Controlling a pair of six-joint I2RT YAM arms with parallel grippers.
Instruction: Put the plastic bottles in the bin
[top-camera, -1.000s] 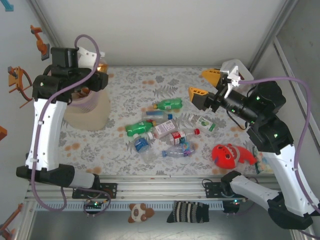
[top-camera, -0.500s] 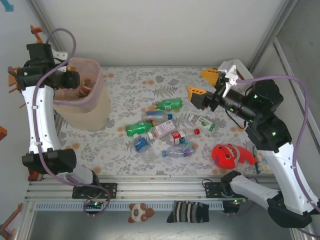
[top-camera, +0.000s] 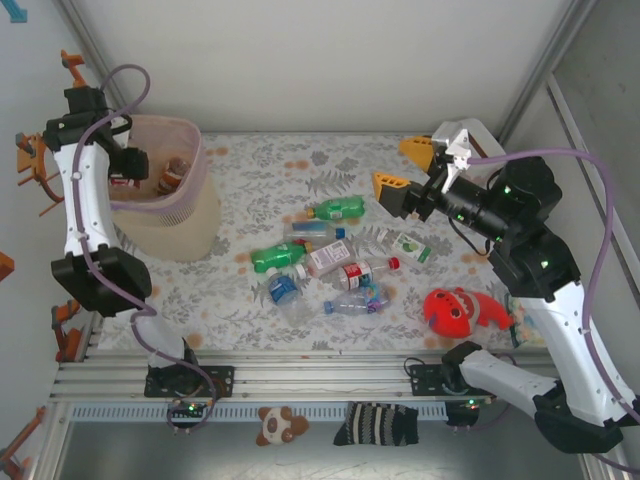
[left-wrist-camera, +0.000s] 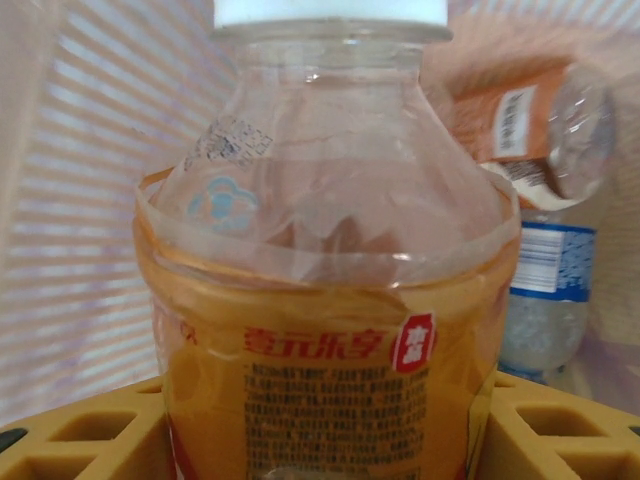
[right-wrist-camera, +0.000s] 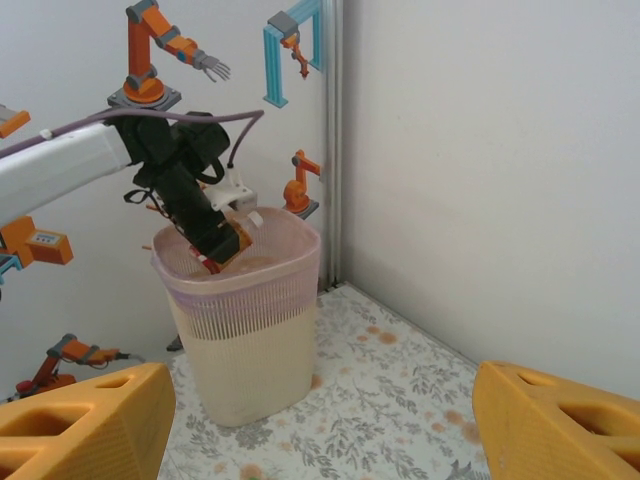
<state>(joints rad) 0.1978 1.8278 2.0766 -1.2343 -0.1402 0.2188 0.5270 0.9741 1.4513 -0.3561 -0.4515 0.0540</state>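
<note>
Pale-pink translucent perforated plastic bin (top-camera: 192, 185) stands at the far left of the flower-patterned counter (top-camera: 260, 170). The left gripper (top-camera: 125, 175) hangs inside its rim, jaws pinching a clear white-capped plastic bottle with an orange label (left-wrist-camera: 320, 300) by the body. Just beyond those jaws at least two more lie in the bin: a brownish plastic bottle with an orange label (left-wrist-camera: 520, 120) and a clear plastic bottle with a blue-and-white label (left-wrist-camera: 550, 290). I judge the job partly done, with the held one placed for release.

Between the two grippers a loose cluster of about eight bottles waits on the counter, among them a green plastic bottle (top-camera: 335, 208) nearest the right jaws and a clear plastic bottle with a red cap (top-camera: 362, 272) below them. The right gripper (top-camera: 405, 168) hovers over the cluster's far right side, jaws spread wide and holding nothing.

The bin wall sits close around the left jaws, so a straight lift looks like the safest way out. The right jaws have open counter to their left, while a red plush toy (top-camera: 460, 310) lies near the bottles on their near side
</note>
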